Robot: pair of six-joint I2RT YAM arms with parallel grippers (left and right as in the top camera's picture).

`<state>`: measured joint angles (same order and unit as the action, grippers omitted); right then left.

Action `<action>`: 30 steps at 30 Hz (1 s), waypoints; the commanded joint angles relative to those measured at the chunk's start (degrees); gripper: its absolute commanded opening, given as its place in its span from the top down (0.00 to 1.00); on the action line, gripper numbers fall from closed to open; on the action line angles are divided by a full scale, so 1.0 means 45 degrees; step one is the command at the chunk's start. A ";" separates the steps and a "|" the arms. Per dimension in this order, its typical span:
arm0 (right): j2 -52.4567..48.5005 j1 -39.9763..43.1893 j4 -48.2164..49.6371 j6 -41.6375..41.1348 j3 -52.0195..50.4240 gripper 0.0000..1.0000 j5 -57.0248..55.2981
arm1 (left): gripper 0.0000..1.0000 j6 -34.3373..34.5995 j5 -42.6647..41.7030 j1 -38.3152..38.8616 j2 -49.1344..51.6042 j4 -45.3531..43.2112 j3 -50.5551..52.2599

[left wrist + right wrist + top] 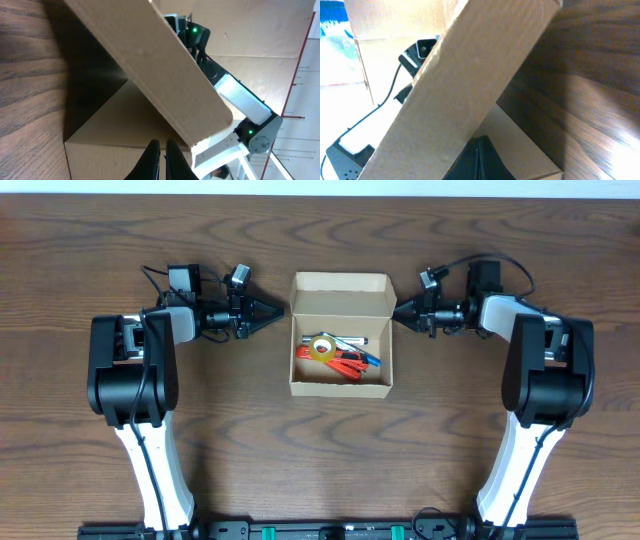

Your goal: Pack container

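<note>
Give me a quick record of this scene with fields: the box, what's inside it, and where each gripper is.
box: open cardboard box at mid-table
lid: flap raised at the far side
contents: yellow tape roll, red-orange tool, blue pen
left gripper: by the box's far left corner, fingers close together, holding nothing
right gripper: by the far right corner, fingers together, holding nothing
contact with box: cannot tell
table: dark wood

Setting: your dark wood-grain table (320, 470) under even light.
Beyond it you see a pale beige wall (260, 75), apparently panelled, with a thin red upright (301, 60); glare (620, 150) brightens one tabletop patch.
</note>
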<state>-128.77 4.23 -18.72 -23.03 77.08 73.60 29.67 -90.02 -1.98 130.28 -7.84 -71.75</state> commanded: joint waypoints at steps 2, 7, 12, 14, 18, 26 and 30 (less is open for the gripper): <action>0.0301 -0.0413 0.0335 -0.0306 -0.0058 0.99 0.0073 | 0.94 -0.0350 -0.0146 0.0000 -0.0340 -0.0029 0.0107; 0.0301 -0.0661 0.1025 -0.0743 -0.0058 0.99 0.0073 | 0.94 -0.0345 -0.0146 -0.0005 -0.0340 -0.0024 0.0107; 0.0301 -0.0738 0.1282 -0.0831 -0.0058 0.99 0.0073 | 0.94 -0.0306 -0.0146 -0.0005 -0.0340 -0.0019 0.0107; 0.0301 -0.0733 0.1311 -0.0831 -0.0058 0.99 0.0068 | 0.95 -0.0306 -0.0146 -0.0005 -0.0340 -0.0019 0.0107; 0.0301 -0.0733 0.1515 -0.0826 -0.0058 0.99 0.0058 | 0.94 -0.0257 -0.0146 -0.0005 -0.0340 -0.0019 0.0107; 0.0301 -0.0733 0.2147 -0.0826 -0.0058 0.99 0.0068 | 0.94 -0.0248 -0.0146 -0.0005 -0.0340 -0.0019 0.0107; 0.0311 -0.0733 0.2497 -0.0831 -0.0058 0.99 0.0136 | 0.94 -0.0194 -0.0146 -0.0005 -0.0340 -0.0024 0.0107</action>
<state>-128.62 1.30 -8.10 -26.61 77.06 73.23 29.58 -90.02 -1.98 130.28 -7.88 -71.75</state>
